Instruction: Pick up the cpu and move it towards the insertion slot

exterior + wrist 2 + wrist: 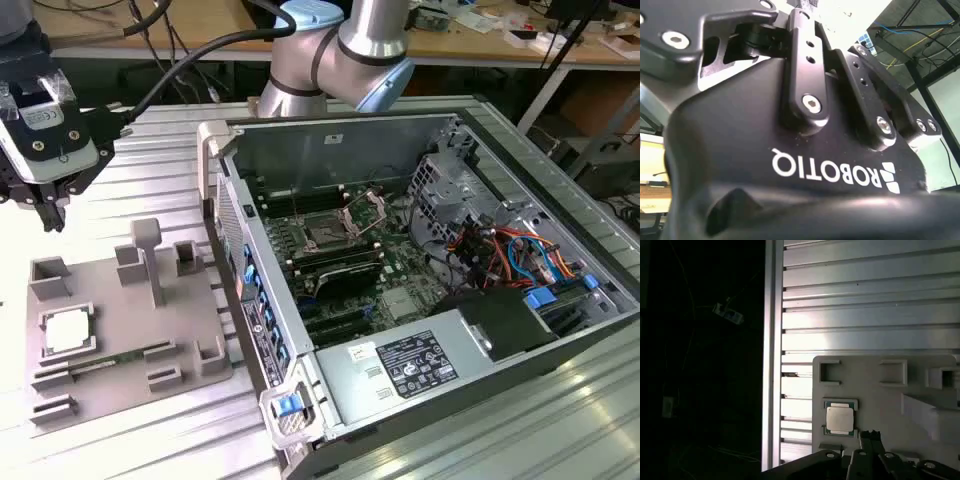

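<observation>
Nearest you, the small square silvery cpu (67, 330) with green rim lies in a recess at the grey holder plate's (120, 310) edge on the exterior view's left. Beyond, the black gripper (45, 205) hangs over the ribbed metal counter (150, 150); it is shut. Farther, the metal-framed insertion slot (325, 233) sits inside the open computer case (330, 150).
</observation>
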Controlling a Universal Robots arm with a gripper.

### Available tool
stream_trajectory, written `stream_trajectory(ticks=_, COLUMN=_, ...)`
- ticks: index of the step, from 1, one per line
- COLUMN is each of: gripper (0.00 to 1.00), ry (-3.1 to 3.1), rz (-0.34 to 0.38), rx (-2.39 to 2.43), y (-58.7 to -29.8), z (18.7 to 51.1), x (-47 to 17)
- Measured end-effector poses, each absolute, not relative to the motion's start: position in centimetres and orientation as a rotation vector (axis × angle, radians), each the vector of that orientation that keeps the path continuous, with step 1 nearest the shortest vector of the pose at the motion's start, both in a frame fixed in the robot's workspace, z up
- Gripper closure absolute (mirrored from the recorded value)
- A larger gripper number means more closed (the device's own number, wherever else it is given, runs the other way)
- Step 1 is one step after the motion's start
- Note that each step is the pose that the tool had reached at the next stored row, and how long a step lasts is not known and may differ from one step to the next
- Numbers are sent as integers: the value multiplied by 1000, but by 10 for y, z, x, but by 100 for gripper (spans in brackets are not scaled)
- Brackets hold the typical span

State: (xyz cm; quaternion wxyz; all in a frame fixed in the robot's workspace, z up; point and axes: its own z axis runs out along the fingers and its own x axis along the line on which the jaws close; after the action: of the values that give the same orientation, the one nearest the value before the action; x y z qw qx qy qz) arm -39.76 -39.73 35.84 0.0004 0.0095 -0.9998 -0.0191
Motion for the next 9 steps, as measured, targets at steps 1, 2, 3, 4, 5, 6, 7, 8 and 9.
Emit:
stream_trajectory(ticks=1, gripper=89, ry=-3140, rz=-60, rx=30, y=-398, z=358, x=-398)
stream_trajectory(ticks=2, gripper=89, ry=-3140, rz=-60, rx=30, y=-398, z=358, x=-399)
stream_trajectory(ticks=3, gripper=89, ry=-3140, rz=-60, rx=30, y=-398, z=358, x=-400)
stream_trajectory(ticks=4, gripper=89, ry=-3140, rz=-60, rx=30, y=-398, z=358, x=-400)
stream_trajectory(ticks=5, gripper=89, ry=-3140, rz=-60, rx=30, y=-398, z=358, x=-400)
stream_trajectory(ticks=6, gripper=89, ry=-3140, rz=-60, rx=30, y=-398, z=357, x=-400)
stream_trajectory(ticks=7, gripper=89, ry=-3140, rz=-60, rx=30, y=-398, z=357, x=-400)
stream_trajectory(ticks=8, gripper=89, ry=-3140, rz=-60, rx=30, y=-398, z=357, x=-400)
stream_trajectory(ticks=9, gripper=89, ry=-3140, rz=-60, rx=30, y=-398, z=356, x=-400)
